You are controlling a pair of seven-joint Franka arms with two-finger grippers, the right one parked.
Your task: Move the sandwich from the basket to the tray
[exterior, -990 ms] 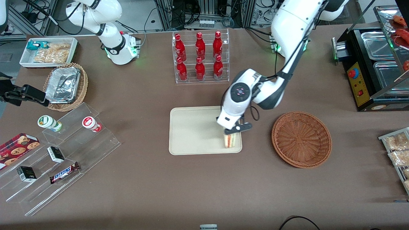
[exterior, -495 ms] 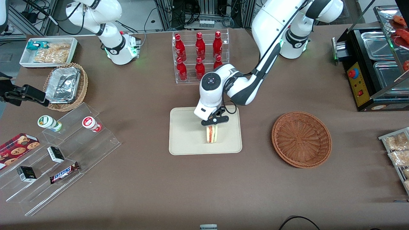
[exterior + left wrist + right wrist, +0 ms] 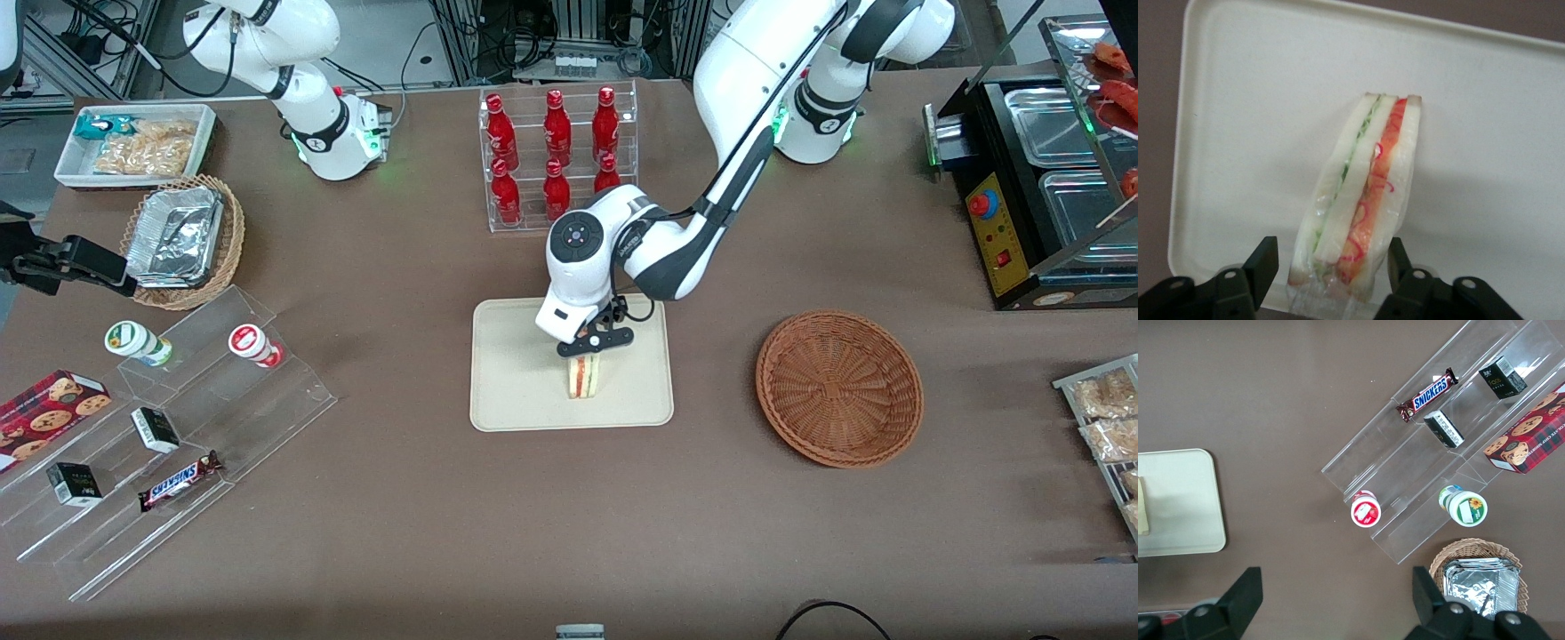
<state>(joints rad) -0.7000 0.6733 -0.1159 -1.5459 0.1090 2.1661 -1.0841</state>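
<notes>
Cream-beige and low-rimmed, the tray [image 3: 516, 391] is my landmark: my gripper [image 3: 589, 348] hangs over its middle, and the sandwich [image 3: 582, 378] stands on edge on the tray surface just below the fingertips. From the wrist camera I see the sandwich [image 3: 1358, 200] upright between the two fingers [image 3: 1248, 277], its green and red layers facing the lens; a sliver of gap shows on each side of the wrap, so I judge the pincer slightly parted and no longer gripping, though I can't be certain the pads are fully clear. The basket [image 3: 839, 388] sits empty, well apart from the tray toward the working arm's end of the table. My worry is the retreat: the wedge balances on a narrow edge, and if the clear wrap clings to a pad or I lift off at an angle, it may tip flat or get dragged toward the tray's rim. A wider opening and a straight rise would be safest.
</notes>
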